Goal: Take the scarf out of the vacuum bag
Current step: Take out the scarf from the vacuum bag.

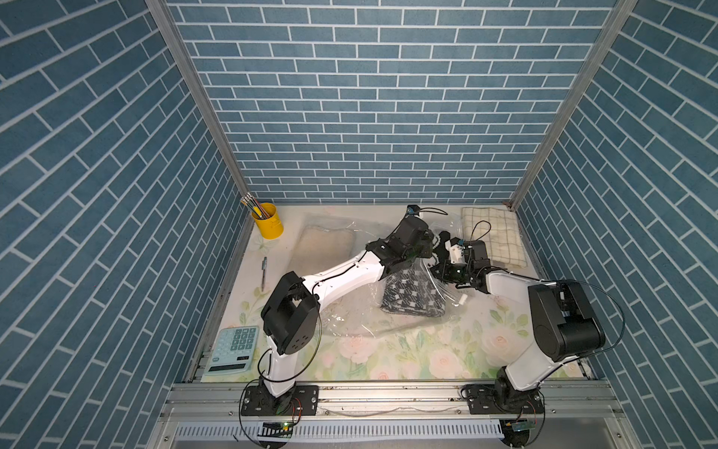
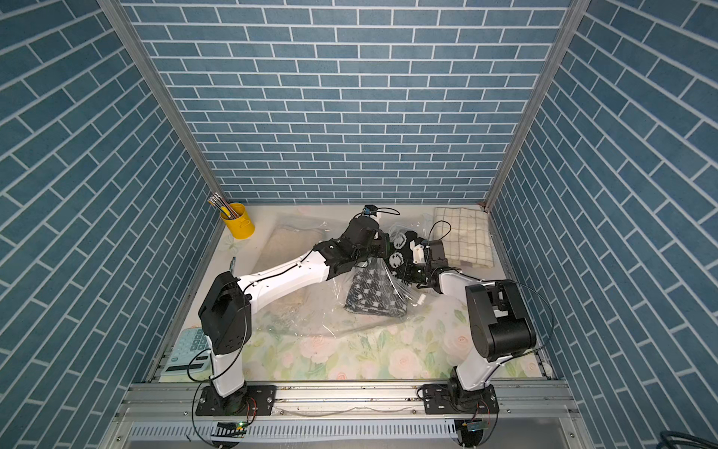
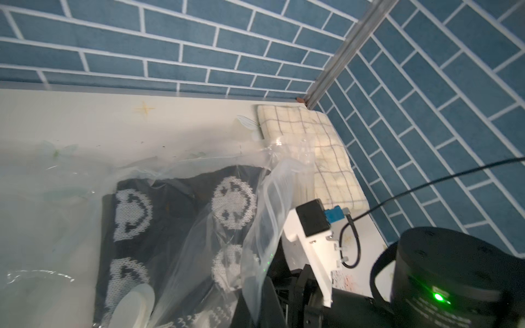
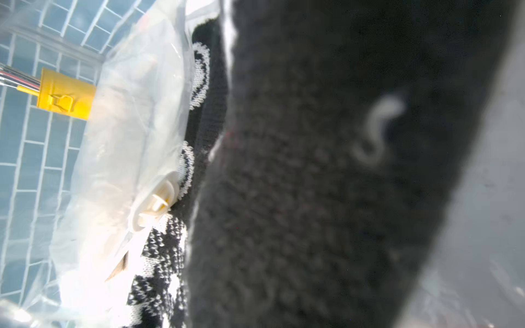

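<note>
Item 1: scarf (image 1: 412, 295), blk/wht knit. Lower part in vacuum bag (image 1: 349, 322), mid table (image 1: 427, 357); upper end raised betw. 2 grippers.
R gripper (image 1: 441, 264): closed, pinching scarf.
L gripper (image 1: 425, 248): fully closed on bag film.

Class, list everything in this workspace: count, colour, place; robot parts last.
vacuum bag: one, clear, table middle, partly lifted.
scarf: one, black-and-white, partly in the bag.
cup: one, yellow, far left corner, holding pencils.
beige cloth: one, beside the cup, under plastic.
pen: one, dark, left side.
calculator: one, pale green, near left corner.
checked cloth: one, cream, far right corner.
left hand: one, black, shut, at the bag.
right hand: one, black, shut on the scarf.
</note>
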`<control>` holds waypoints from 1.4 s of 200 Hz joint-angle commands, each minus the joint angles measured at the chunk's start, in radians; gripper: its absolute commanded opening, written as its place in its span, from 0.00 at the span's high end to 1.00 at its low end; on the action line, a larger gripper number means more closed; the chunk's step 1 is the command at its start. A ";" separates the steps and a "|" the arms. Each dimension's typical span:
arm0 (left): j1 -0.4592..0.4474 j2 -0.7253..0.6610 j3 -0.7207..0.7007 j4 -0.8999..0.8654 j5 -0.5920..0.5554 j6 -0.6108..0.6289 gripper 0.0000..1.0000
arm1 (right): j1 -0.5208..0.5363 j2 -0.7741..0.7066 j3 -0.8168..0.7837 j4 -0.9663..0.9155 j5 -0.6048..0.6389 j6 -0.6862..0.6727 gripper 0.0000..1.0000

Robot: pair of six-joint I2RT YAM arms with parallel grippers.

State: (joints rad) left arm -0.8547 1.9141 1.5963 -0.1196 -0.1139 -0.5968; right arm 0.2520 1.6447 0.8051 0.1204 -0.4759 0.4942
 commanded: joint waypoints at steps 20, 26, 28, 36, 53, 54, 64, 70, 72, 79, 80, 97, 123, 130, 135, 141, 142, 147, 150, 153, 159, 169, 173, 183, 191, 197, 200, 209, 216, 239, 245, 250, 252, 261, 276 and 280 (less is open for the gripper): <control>0.031 -0.003 -0.034 -0.028 -0.077 -0.043 1.00 | -0.003 -0.131 -0.008 0.037 0.002 0.043 1.00; 0.032 0.004 -0.030 -0.026 -0.072 -0.043 1.00 | -0.004 -0.152 -0.025 0.052 0.003 0.053 1.00; 0.032 0.007 -0.028 -0.025 -0.070 -0.043 1.00 | -0.006 -0.157 -0.029 0.055 0.003 0.056 1.00; 0.032 0.018 -0.022 -0.023 -0.064 -0.044 1.00 | -0.009 -0.181 -0.044 0.061 0.003 0.066 1.00; 0.032 0.031 -0.013 -0.018 -0.050 -0.046 1.00 | -0.016 -0.225 -0.078 0.087 -0.006 0.085 1.00; 0.032 0.031 -0.013 -0.018 -0.049 -0.047 1.00 | -0.017 -0.226 -0.079 0.087 -0.006 0.085 1.00; 0.032 0.037 -0.010 -0.016 -0.046 -0.047 1.00 | -0.020 -0.245 -0.094 0.085 -0.004 0.091 1.00; 0.032 0.039 -0.011 -0.017 -0.045 -0.047 1.00 | -0.024 -0.255 -0.100 0.085 -0.002 0.095 1.00; 0.032 0.039 -0.011 -0.017 -0.045 -0.047 1.00 | -0.025 -0.257 -0.102 0.084 0.000 0.095 1.00; 0.032 0.039 -0.012 -0.015 -0.045 -0.047 1.00 | -0.030 -0.269 -0.109 0.075 0.011 0.096 1.00; 0.032 0.039 -0.012 -0.014 -0.044 -0.046 1.00 | -0.030 -0.270 -0.109 0.075 0.013 0.096 1.00; 0.032 0.040 -0.015 -0.015 -0.047 -0.047 1.00 | -0.048 -0.309 -0.130 0.053 0.062 0.102 1.00; 0.034 0.039 -0.025 -0.011 -0.056 -0.049 1.00 | -0.090 -0.346 -0.146 0.001 0.100 0.115 1.00; 0.034 0.039 -0.028 -0.009 -0.054 -0.050 1.00 | -0.098 -0.356 -0.152 -0.004 0.105 0.113 1.00; 0.034 0.041 -0.028 -0.008 -0.053 -0.050 1.00 | -0.104 -0.364 -0.158 -0.009 0.116 0.114 1.00; 0.034 0.043 -0.029 -0.005 -0.051 -0.049 1.00 | -0.110 -0.375 -0.166 -0.011 0.123 0.115 1.00; 0.034 0.043 -0.029 -0.005 -0.050 -0.050 1.00 | -0.111 -0.375 -0.166 -0.011 0.123 0.115 1.00; 0.034 0.043 -0.029 -0.004 -0.050 -0.051 1.00 | -0.118 -0.380 -0.172 -0.011 0.122 0.114 1.00; 0.034 0.044 -0.029 -0.005 -0.050 -0.051 1.00 | -0.122 -0.383 -0.173 -0.013 0.122 0.114 1.00; 0.034 0.045 -0.029 -0.004 -0.050 -0.051 1.00 | -0.126 -0.386 -0.175 -0.017 0.123 0.115 1.00; 0.034 0.046 -0.029 -0.004 -0.049 -0.051 1.00 | -0.135 -0.391 -0.179 -0.017 0.121 0.115 1.00; 0.034 0.048 -0.032 -0.003 -0.049 -0.053 1.00 | -0.146 -0.402 -0.186 -0.012 0.106 0.116 1.00; 0.034 0.048 -0.032 -0.002 -0.049 -0.053 1.00 | -0.151 -0.406 -0.189 -0.002 0.093 0.116 1.00; 0.034 0.049 -0.034 -0.001 -0.049 -0.053 1.00 | -0.158 -0.414 -0.196 0.033 0.035 0.115 1.00; 0.034 0.049 -0.037 0.001 -0.050 -0.053 1.00 | -0.162 -0.415 -0.197 0.057 -0.013 0.110 1.00; 0.034 0.051 -0.038 0.001 -0.049 -0.054 1.00 | -0.164 -0.413 -0.187 0.050 -0.037 0.094 1.00; 0.035 0.052 -0.038 0.000 -0.048 -0.054 1.00 | -0.163 -0.409 -0.179 0.045 -0.047 0.086 1.00; 0.036 0.053 -0.039 0.001 -0.046 -0.053 1.00 | -0.163 -0.400 -0.161 0.033 -0.098 0.061 1.00; 0.035 0.056 -0.038 0.000 -0.044 -0.054 1.00 | -0.165 -0.388 -0.146 0.023 -0.140 0.039 1.00; 0.036 0.060 -0.038 0.004 -0.040 -0.055 1.00 | -0.164 -0.377 -0.122 0.002 -0.245 -0.005 1.00; 0.036 0.060 -0.037 0.005 -0.038 -0.055 1.00 | -0.163 -0.382 -0.118 -0.005 -0.256 -0.014 1.00; 0.036 0.061 -0.037 0.005 -0.038 -0.055 1.00 | -0.163 -0.391 -0.119 0.000 -0.273 -0.019 1.00; 0.036 0.061 -0.037 0.005 -0.037 -0.055 1.00 | -0.163 -0.394 -0.120 0.004 -0.280 -0.019 1.00; 0.036 0.062 -0.037 0.005 -0.038 -0.055 1.00 | -0.163 -0.411 -0.123 0.009 -0.300 -0.017 1.00; 0.036 0.064 -0.036 0.003 -0.035 -0.055 1.00 | -0.161 -0.445 -0.134 0.047 -0.330 0.001 1.00; 0.036 0.063 -0.036 0.003 -0.035 -0.056 1.00 | -0.161 -0.455 -0.139 0.060 -0.334 0.010 1.00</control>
State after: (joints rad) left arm -0.8272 1.9587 1.5719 -0.1070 -0.1375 -0.6506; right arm 0.0952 1.2613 0.6464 0.0898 -0.6956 0.5304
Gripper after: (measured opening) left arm 0.055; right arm 0.105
